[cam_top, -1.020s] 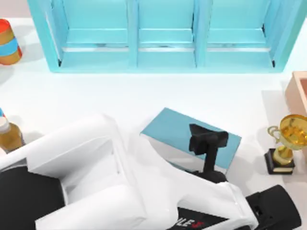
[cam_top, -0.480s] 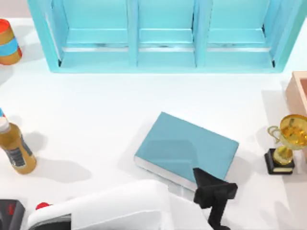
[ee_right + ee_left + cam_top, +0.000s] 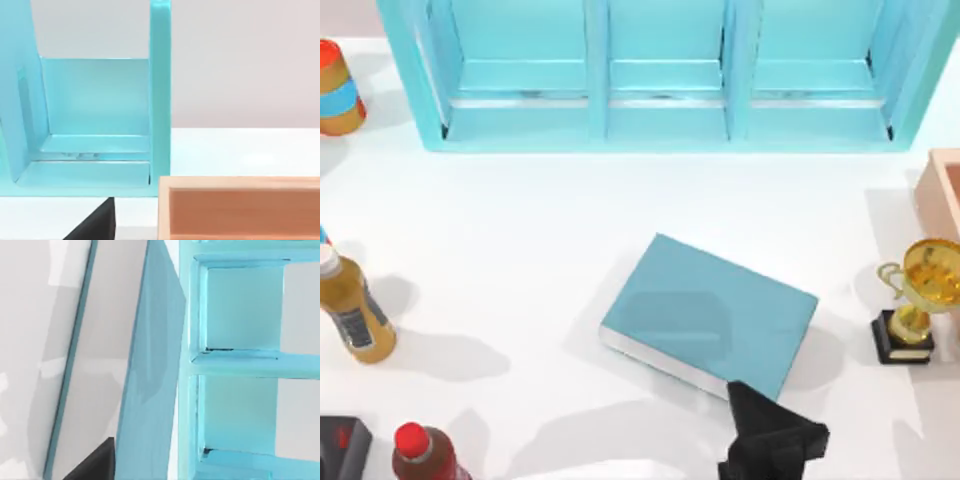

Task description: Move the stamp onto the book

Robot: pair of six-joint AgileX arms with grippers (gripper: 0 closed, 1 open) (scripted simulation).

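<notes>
Book (image 3: 710, 312) lies flat mid-table — gripper (image 3: 772, 447) beside its near edge.

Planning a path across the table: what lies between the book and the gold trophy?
Top view: bare white table and shadow between the book and trophy.

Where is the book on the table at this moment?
In the top view, the book lies flat, slightly right of the table's centre, in front of the shelf, with the trophy to its right.
</notes>
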